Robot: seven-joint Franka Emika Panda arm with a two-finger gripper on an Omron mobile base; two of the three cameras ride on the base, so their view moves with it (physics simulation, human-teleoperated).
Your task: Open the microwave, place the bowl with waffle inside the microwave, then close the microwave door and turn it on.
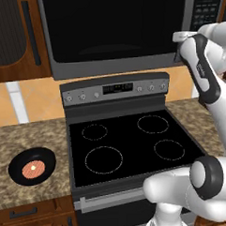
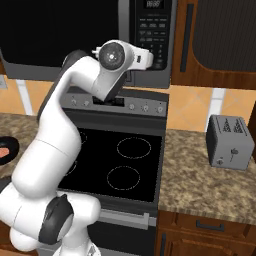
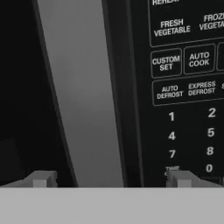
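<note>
Up at the microwave (image 1: pixel 115 30), the gripper (image 3: pixel 111 179) has its jaws spread wide on either side of the microwave door (image 1: pixel 112 25) handle (image 3: pixel 81 96), keypad (image 3: pixel 188 87) just right. The bowl (image 1: pixel 31 166) with the waffle (image 1: pixel 33 170) sits on the surface (image 1: pixel 27 138) left of the stove (image 1: pixel 130 142), well apart.

Granite counter (image 1: pixel 36 133) carries the bowl (image 1: pixel 31 166); toaster (image 2: pixel 229 141) sits right.

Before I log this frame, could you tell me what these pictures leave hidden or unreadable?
- Gripper: whether it touches the microwave door handle; both base views, arm blocks it.
- Bowl: right base view, left edge cuts it.
- Keypad: hand view, edges crop it.
- Microwave interior: dark glass.
</note>
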